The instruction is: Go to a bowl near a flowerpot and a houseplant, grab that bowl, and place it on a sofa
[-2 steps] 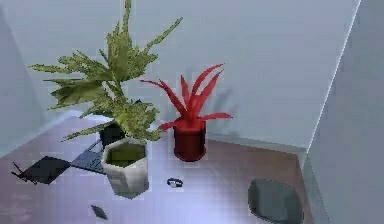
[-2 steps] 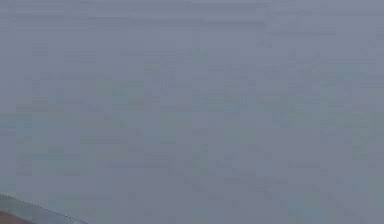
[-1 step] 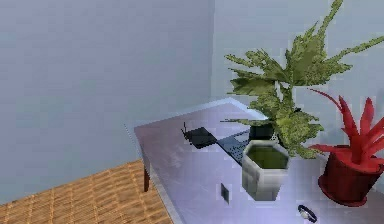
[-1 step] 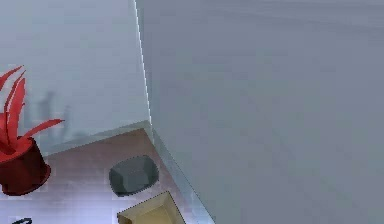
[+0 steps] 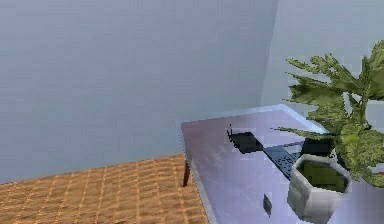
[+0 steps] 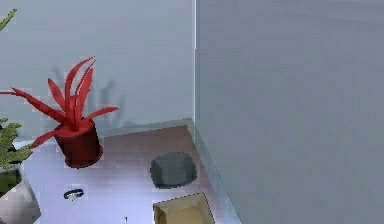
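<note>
A grey round bowl sits on the pale tabletop close to the wall corner. To its left on the same table stands a red-leaved plant in a dark red flowerpot. A green leafy houseplant in a white faceted pot stands at the table's near right in the forward view. Its leaves and pot show again at the arm side view's left edge.
An open tan box lies just in front of the bowl, and a small dark object sits left of it. On the table lie a dark flat device and a small dark thing. Blue-grey walls back the table. Woven brown floor spreads left.
</note>
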